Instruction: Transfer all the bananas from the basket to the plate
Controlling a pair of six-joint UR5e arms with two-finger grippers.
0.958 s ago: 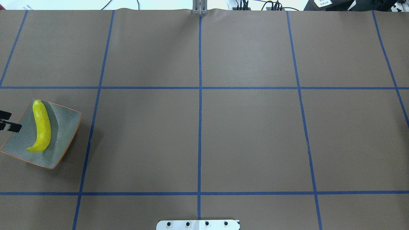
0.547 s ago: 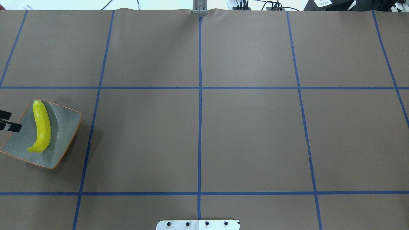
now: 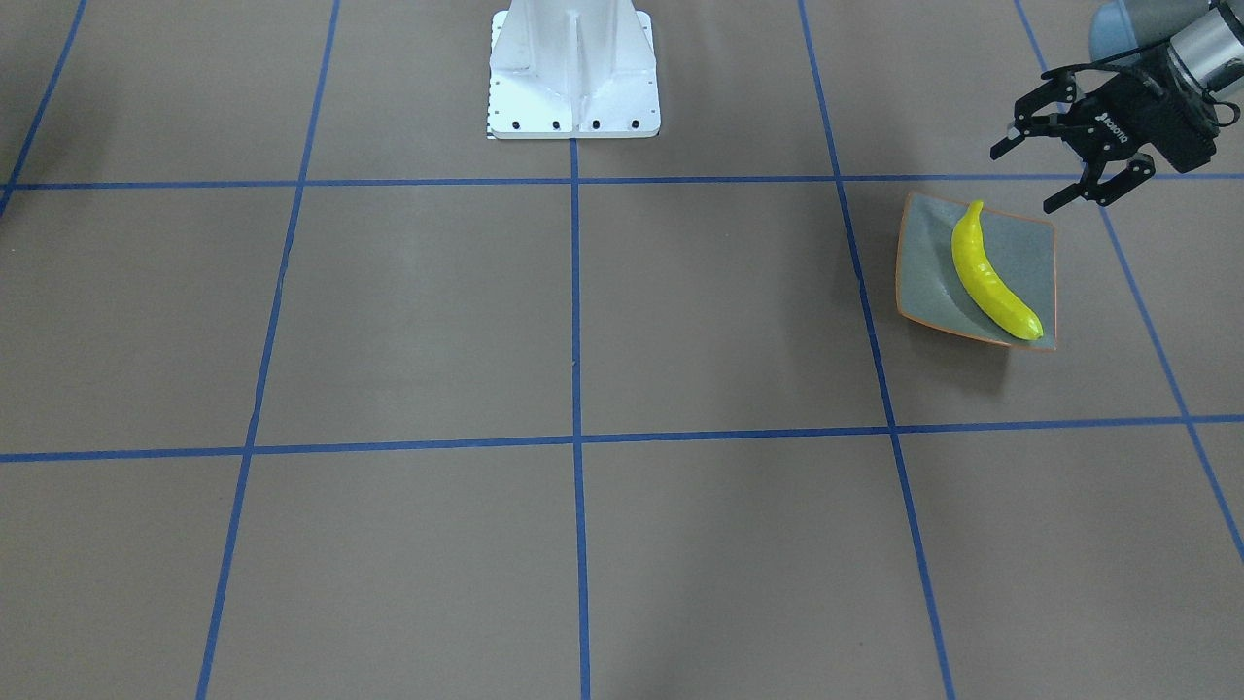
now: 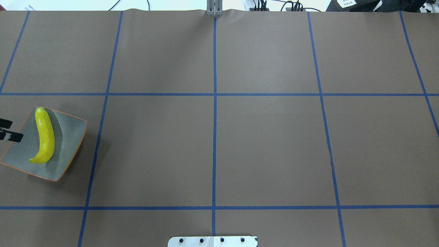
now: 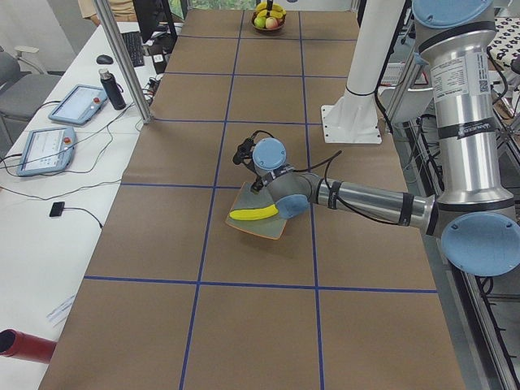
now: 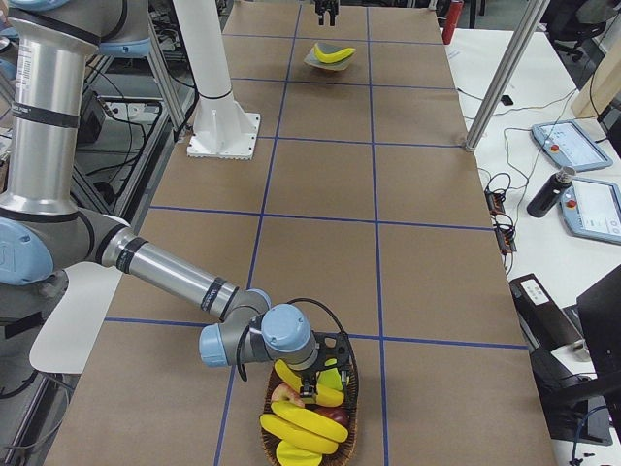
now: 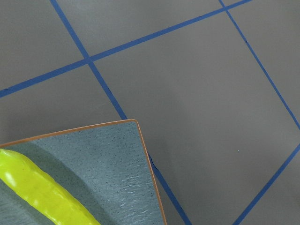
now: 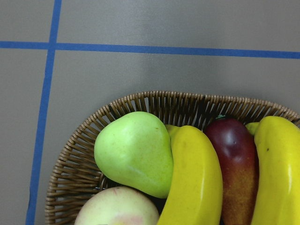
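Note:
One yellow banana (image 3: 986, 277) lies on the square grey-blue plate (image 3: 928, 277), also seen as banana (image 4: 46, 137) on plate (image 4: 70, 135). My left gripper (image 3: 1028, 178) hovers open and empty just beside the plate's edge toward the robot. The wicker basket (image 6: 347, 383) sits at the table's other end with several bananas (image 6: 301, 422) in it. My right gripper (image 6: 316, 377) is low over the basket; it is mostly open. In the right wrist view two bananas (image 8: 192, 183) lie against the basket rim (image 8: 117, 105).
A green pear (image 8: 133, 152), a dark red fruit (image 8: 234, 159) and a pale apple (image 8: 117, 211) share the basket. The white robot base (image 3: 573, 68) stands at mid-table. A metal pole (image 5: 122, 57) and a side table with tablets (image 5: 77, 104) flank the table.

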